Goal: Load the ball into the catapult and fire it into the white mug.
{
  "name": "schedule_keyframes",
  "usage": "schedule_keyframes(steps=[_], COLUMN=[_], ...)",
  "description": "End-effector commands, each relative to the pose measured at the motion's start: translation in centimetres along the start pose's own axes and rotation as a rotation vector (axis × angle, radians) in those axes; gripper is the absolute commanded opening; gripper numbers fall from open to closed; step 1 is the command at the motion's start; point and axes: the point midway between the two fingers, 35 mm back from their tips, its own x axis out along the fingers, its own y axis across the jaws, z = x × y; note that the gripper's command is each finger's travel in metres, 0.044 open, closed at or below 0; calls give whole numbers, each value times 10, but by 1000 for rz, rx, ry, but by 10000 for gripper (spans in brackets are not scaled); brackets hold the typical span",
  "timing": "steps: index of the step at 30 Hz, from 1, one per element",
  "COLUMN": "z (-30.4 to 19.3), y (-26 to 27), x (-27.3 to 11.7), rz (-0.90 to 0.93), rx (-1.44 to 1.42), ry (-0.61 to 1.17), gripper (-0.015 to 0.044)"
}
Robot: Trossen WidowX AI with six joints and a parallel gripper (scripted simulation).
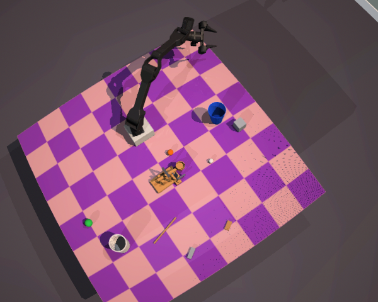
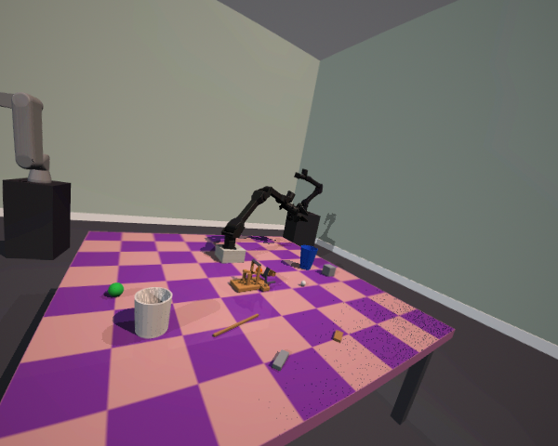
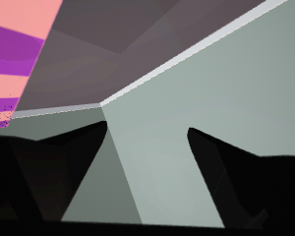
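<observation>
The wooden catapult [image 1: 159, 185] [image 2: 243, 286] stands mid-table, its round cup [image 1: 180, 165] pointing away from the white mug [image 1: 125, 248] [image 2: 152, 317]. No ball shows in that cup. The mug stands upright, mouth up. An orange ball [image 1: 170, 151] lies near the catapult, on the side toward the arm's base. A small white ball [image 1: 210, 160] [image 2: 302, 282] lies beyond the cup end. A green ball [image 1: 88, 222] [image 2: 115, 289] lies near the mug. Which ball is meant is unclear. My gripper [image 1: 216, 39] [image 3: 147, 128] is open and empty, raised by the table's far corner, away from them all.
A blue bin [image 1: 216, 113] [image 2: 308, 257] and grey cube [image 1: 239, 124] [image 2: 328, 269] stand beyond the white ball. A wooden stick [image 1: 164, 229] [image 2: 235, 324], grey block [image 1: 191, 252] [image 2: 280, 359] and small wooden block [image 1: 228, 225] [image 2: 338, 335] lie on the mug's side of the table.
</observation>
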Motion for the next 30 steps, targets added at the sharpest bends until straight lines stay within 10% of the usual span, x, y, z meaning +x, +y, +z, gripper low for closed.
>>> schedule_keyframes(steps=[1, 30], z=[-1, -98], y=[1, 159], x=[1, 77], rz=[2, 306], rx=[4, 625], ry=[0, 57], gripper=[426, 440])
